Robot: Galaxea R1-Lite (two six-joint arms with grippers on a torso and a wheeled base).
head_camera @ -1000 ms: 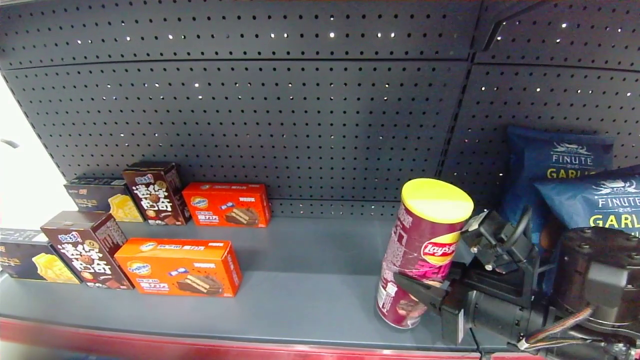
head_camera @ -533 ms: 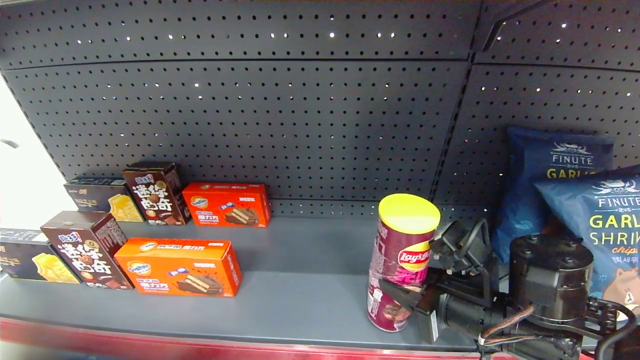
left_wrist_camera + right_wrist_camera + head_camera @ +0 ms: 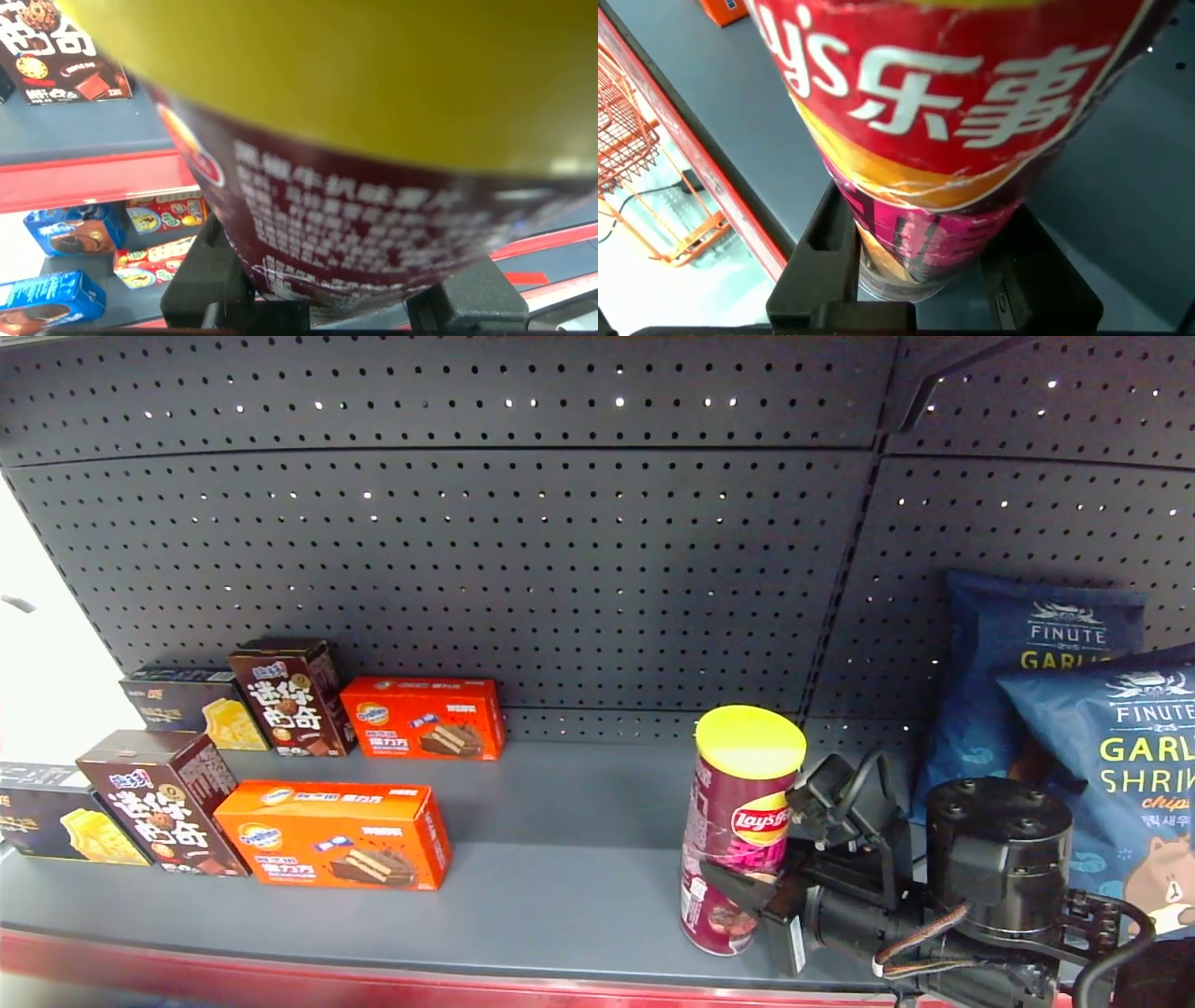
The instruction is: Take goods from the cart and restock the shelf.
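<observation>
Placing, it seems: right gripper [image 3: 747,889] clamps the chip can [image 3: 747,784] upright just left of the blue bags [image 3: 1018,644]; left gripper [image 3: 341,299] holds a second can [image 3: 374,187]; next likely needs a gentle release

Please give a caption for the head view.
Right gripper holds a yellow-lidded chip can upright near the shelf front.

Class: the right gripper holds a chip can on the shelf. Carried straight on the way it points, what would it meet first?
Probably the front orange box: the right gripper, shut on the chip can, points left along the bare shelf. Depth is uncertain.
</observation>
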